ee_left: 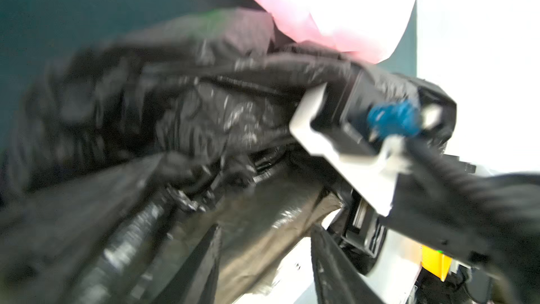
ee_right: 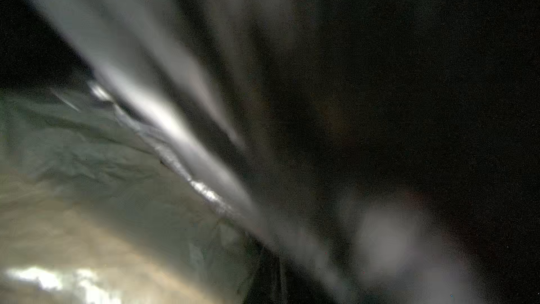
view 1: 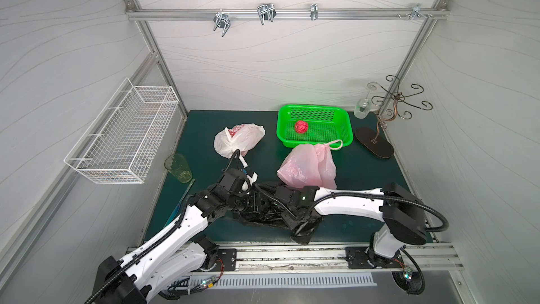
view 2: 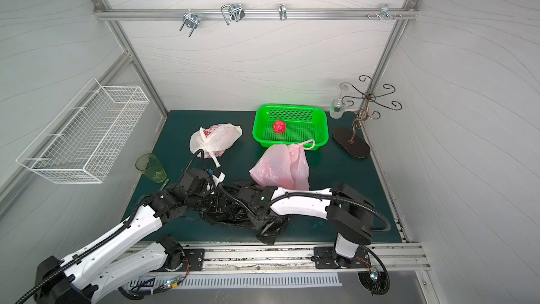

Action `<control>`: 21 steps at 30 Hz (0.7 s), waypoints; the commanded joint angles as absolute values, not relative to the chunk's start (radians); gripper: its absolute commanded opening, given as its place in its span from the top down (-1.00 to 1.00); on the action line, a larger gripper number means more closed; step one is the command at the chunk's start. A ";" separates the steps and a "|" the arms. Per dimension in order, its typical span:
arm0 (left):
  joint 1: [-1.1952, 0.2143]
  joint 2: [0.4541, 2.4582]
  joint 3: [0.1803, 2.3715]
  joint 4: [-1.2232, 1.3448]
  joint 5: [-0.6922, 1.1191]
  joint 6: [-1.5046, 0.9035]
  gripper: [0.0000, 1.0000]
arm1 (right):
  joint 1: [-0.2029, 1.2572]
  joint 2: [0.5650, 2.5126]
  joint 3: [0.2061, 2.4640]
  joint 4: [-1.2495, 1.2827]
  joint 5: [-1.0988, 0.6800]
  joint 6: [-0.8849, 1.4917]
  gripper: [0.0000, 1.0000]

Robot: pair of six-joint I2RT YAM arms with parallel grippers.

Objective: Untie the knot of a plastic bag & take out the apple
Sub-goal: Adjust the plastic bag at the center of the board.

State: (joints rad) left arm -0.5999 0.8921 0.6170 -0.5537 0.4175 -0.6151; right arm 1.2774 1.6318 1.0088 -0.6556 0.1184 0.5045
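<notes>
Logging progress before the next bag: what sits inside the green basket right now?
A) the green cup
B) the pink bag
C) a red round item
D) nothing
C: in both top views a red round item lies alone on the perforated floor of the green basket.

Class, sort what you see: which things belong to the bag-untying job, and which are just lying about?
Job: crumpled black plastic bag, round red apple, green plastic basket.
Lying about: green glass tumbler, white wire basket, curly metal stand.
</notes>
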 commanded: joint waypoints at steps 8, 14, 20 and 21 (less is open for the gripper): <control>-0.620 0.952 0.516 -0.281 0.527 -0.728 -0.01 | 1.241 1.337 0.943 -0.651 -0.101 0.602 0.40; -0.630 0.920 0.516 -0.282 0.524 -0.741 -0.02 | 1.159 1.435 1.052 -0.669 -0.154 0.515 0.29; -0.655 0.865 0.545 -0.279 0.539 -0.767 -0.02 | 1.150 1.582 1.093 -0.648 -0.177 0.472 0.35; -0.664 0.856 0.549 -0.275 0.542 -0.775 -0.01 | 1.143 1.594 1.094 -0.646 -0.176 0.464 0.36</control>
State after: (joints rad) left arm -0.6460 0.8837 0.5068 -0.3286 0.5171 -0.7425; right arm 1.1542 1.5570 1.0828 -0.6312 -0.1509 0.5014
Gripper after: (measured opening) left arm 0.507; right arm 0.326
